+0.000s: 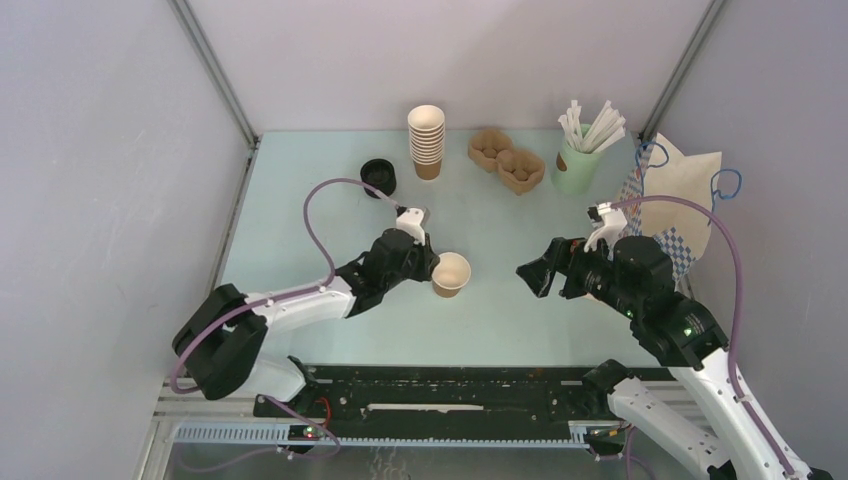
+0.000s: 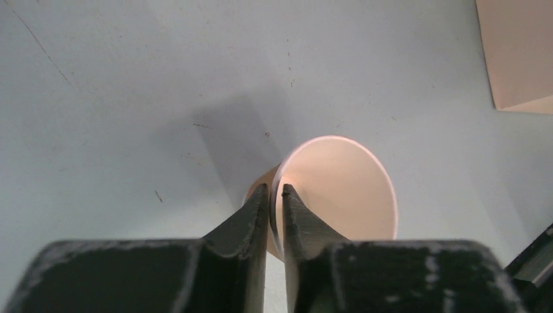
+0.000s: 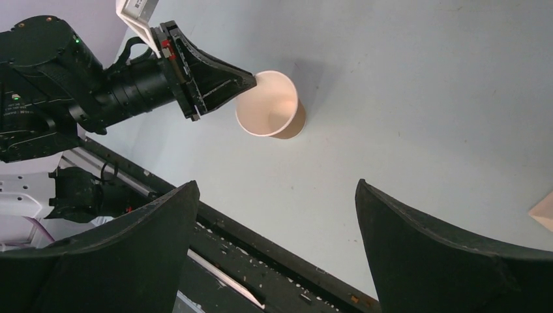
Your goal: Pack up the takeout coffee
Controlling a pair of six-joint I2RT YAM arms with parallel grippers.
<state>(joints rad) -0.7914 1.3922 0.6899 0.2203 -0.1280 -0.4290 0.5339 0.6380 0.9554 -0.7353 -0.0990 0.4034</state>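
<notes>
The takeout coffee [image 1: 450,273], a small brown paper cup with a white inside, stands on the pale table [image 1: 300,200] near the middle. My left gripper [image 1: 432,268] pinches its rim from the left. In the left wrist view one finger of the gripper [image 2: 274,190] lies outside the cup [image 2: 345,189] and the other inside, with the wall between them. My right gripper [image 1: 530,275] hovers to the cup's right, wide open and holding nothing. From the right wrist, the cup [image 3: 270,104] and the left gripper [image 3: 251,81] show beyond the right gripper [image 3: 277,182].
At the back stand a stack of paper cups [image 1: 427,140], a black lid [image 1: 379,176], a brown pulp cup tray [image 1: 507,160] and a green cup with white straws [image 1: 577,165]. A paper bag [image 1: 680,200] lies at the right. A black rail [image 1: 440,395] runs along the near edge.
</notes>
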